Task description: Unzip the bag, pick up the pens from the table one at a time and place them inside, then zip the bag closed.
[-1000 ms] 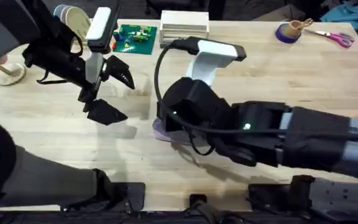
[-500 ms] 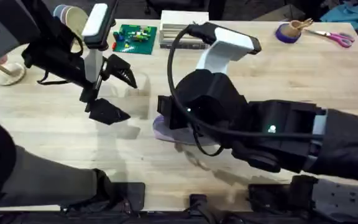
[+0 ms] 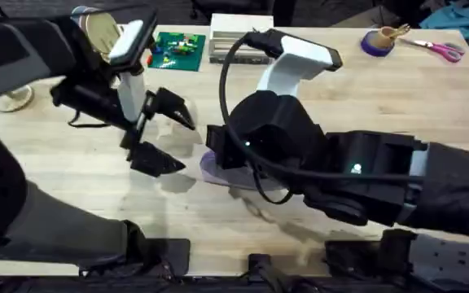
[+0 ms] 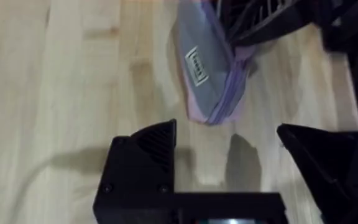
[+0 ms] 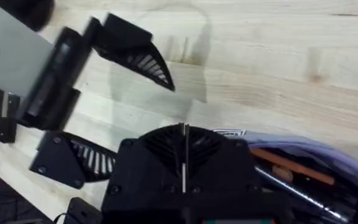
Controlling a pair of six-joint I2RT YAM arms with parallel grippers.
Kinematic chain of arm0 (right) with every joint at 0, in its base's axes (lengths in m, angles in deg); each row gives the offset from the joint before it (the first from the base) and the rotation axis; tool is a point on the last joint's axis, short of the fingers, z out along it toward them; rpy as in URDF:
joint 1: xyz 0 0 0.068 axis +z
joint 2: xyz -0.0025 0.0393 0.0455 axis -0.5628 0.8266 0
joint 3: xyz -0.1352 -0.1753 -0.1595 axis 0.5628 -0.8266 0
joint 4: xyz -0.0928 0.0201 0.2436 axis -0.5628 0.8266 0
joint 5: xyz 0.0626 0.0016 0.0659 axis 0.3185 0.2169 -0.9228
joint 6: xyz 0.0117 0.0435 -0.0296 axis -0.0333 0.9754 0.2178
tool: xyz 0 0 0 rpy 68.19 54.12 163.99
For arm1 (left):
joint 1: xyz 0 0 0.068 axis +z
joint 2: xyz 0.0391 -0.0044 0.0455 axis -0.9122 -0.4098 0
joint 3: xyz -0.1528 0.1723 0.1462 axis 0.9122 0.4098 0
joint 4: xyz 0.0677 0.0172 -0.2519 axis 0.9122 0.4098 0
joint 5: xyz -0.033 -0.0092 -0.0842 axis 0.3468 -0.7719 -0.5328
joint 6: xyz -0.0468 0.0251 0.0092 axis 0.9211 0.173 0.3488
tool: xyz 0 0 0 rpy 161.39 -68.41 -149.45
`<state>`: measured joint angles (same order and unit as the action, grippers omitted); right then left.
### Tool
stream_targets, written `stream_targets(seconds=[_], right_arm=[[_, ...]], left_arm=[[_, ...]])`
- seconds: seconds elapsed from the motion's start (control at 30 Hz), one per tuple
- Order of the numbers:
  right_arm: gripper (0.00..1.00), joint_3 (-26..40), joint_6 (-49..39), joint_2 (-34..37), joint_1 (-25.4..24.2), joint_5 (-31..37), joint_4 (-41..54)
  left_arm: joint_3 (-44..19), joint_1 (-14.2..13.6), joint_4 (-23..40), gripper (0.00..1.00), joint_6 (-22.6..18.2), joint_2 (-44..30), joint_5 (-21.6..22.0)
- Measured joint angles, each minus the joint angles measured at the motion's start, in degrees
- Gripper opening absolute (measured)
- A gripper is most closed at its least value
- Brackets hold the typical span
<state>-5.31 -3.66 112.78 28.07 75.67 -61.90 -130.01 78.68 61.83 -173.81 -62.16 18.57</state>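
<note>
Compared with half a second earlier, the left arm's black two-finger gripper point(image 3: 165, 137) is sitting further right and slightly lower above the light butcher-block wooden table point(image 3: 397, 98), closer to the pouch, while the right arm is holding the same pose. In the overhead view the left gripper is hovering with its jaws spread wide and gripping nothing, just left of the soft lavender-purple fabric pencil bag point(image 3: 218, 169), which is lying flat on the table near the middle and is largely covered by the right arm. The left wrist view is showing the bag's rounded end point(image 4: 211, 81) a short way beyond the open left fingers point(image 4: 143, 163), apart from them. The right arm's black gripper point(image 5: 184, 163) is resting at the bag with its two fingers pressed together along a thin seam; whether they are pinching the zipper pull cannot be told. Beside it, the bag point(image 5: 328, 163) is lying unzipped, and inside its opening a slim orange pen point(image 5: 291, 167) and a slim silvery-grey pen point(image 5: 297, 186) are lying side by side.
</note>
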Motion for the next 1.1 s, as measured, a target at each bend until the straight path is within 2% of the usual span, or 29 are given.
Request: stream_targets(seconds=[0.4,0.43,0.47,0.5,0.57,0.77,1.1], right_arm=[[0.03,0.0,0.0,0.0,0.0,0.0,0.0],[0.03,0.0,0.0,0.0,0.0,0.0,-0.2],[0.03,0.0,0.0,0.0,0.0,0.0,-0.2],[0.03,0.0,0.0,0.0,0.0,0.0,-0.2],[0.03,0.0,-0.9,0.0,0.0,0.0,-0.2],[0.03,0.0,-3.0,-1.9,-0.1,0.0,2.5],[0.03,0.0,-4.1,-11.6,-6.5,0.0,18.5]], left_arm=[[6.8,-7.3,-7.9,0.993,-1.8,-0.6,-2.7],[7.3,-10.4,-10.0,0.993,-1.9,-0.7,-2.8],[7.3,-10.7,-10.0,0.832,-1.8,-0.7,-2.8],[7.3,-10.7,-10.6,0.074,-2.1,-0.7,-3.1],[7.3,-10.8,-10.6,0.045,-2.1,-0.7,-3.2],[7.3,-10.8,-10.6,0.045,-2.1,-0.7,-3.2],[7.3,-10.8,-10.6,0.045,-2.1,-0.7,-3.2]])
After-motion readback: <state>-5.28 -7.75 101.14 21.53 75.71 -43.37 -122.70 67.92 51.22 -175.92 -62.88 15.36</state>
